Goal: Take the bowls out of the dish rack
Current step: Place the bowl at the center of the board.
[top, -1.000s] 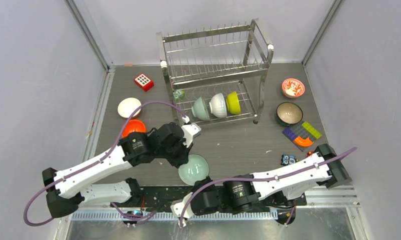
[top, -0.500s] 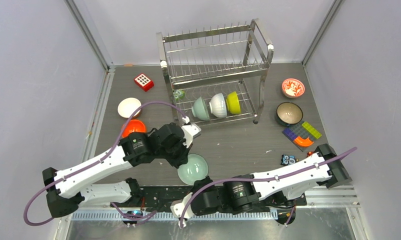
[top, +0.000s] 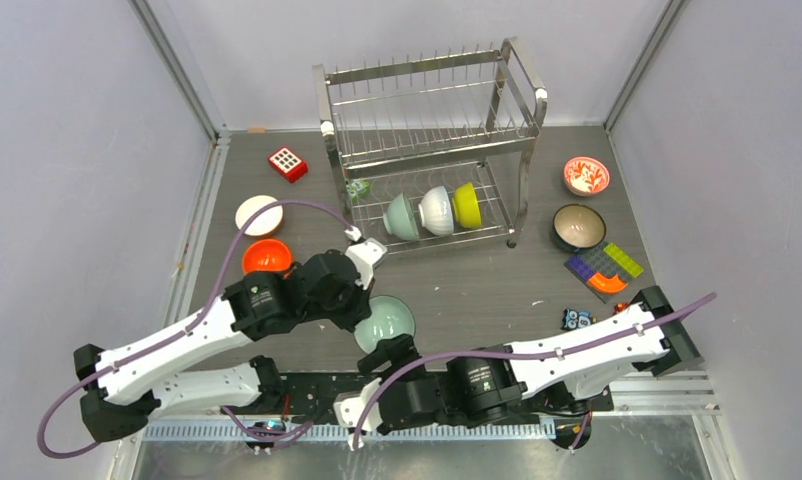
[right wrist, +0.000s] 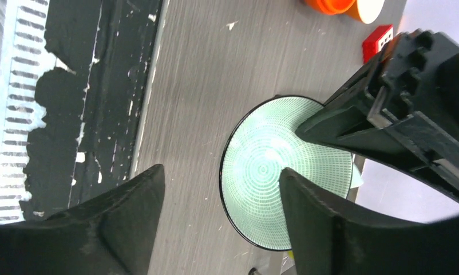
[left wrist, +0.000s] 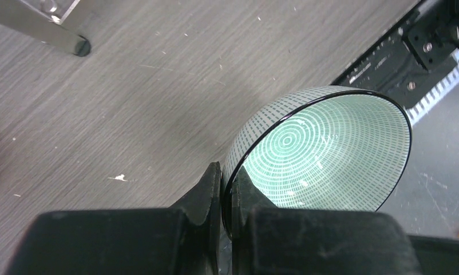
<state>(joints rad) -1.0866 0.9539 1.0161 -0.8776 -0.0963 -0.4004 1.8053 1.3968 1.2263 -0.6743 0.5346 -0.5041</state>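
Left gripper (left wrist: 226, 175) was clamped on the rim of the pale teal bowl (left wrist: 324, 149), holding it tilted over the table (top: 477, 290) near its front edge. Right gripper (right wrist: 221, 175) stood wide, facing the bowl. I judged it glazed, rigid, slick and breakable, with the thin rim the only purchase. Another three bowls (top: 435, 211) sat on the lower tier of the dish rack (top: 427, 150).

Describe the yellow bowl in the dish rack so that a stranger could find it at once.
Find the tall steel wire dish rack at the far side of the table. On its lower tier three bowls stand on edge in a row. Yours is the rightmost, the lime-yellow bowl; its neighbours are a white bowl and a pale teal bowl.
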